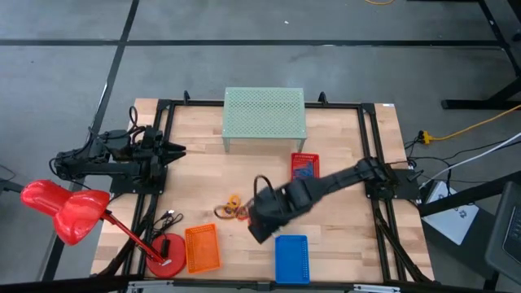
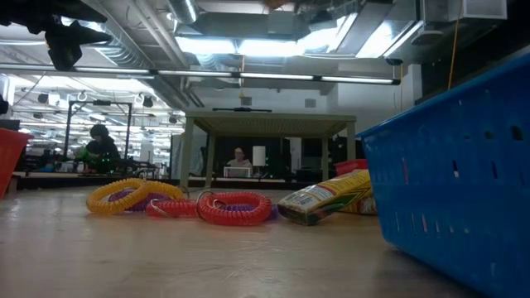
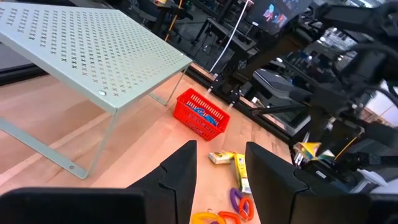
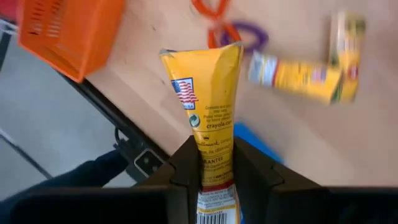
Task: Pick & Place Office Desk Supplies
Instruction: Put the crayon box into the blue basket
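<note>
We see the right gripper (image 4: 211, 163) over mid-table clamped on a yellow crayon pack (image 4: 208, 99), above the blue basket (image 1: 291, 258), with coiled rings (image 2: 234, 207) and two more yellow packs (image 2: 325, 199) on the wood nearby, while the left gripper (image 3: 221, 171) waits spread and empty at the table's left edge.

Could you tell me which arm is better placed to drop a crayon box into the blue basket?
Right: the right gripper already clamps a yellow crayon box beside the blue basket; the left gripper waits open, far away.
</note>
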`<state>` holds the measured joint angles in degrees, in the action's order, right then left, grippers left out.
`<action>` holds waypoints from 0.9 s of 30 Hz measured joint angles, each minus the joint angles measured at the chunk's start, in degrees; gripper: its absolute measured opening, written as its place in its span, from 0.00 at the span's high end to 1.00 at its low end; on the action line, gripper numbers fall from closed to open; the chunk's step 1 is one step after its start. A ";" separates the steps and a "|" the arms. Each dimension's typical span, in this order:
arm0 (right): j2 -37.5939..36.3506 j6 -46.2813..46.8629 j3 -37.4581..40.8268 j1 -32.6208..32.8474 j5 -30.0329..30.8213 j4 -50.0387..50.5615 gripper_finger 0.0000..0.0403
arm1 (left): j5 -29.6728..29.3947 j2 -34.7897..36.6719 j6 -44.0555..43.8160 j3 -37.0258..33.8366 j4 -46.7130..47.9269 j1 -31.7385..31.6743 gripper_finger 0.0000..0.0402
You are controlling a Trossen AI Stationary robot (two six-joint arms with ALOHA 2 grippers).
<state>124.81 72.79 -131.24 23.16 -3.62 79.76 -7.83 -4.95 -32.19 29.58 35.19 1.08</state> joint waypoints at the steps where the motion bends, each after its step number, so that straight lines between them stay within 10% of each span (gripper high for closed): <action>1: 0.00 2.75 0.00 1.03 0.75 0.59 0.81 | 0.00 0.00 -0.09 0.00 -0.01 0.00 0.67; 27: -0.10 35.14 15.42 17.92 9.13 -13.21 0.81 | -1.90 0.00 -6.92 0.04 -1.29 0.00 0.67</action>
<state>124.71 107.93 -115.82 41.08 5.51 66.55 -9.73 -4.95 -39.11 29.63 33.91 1.08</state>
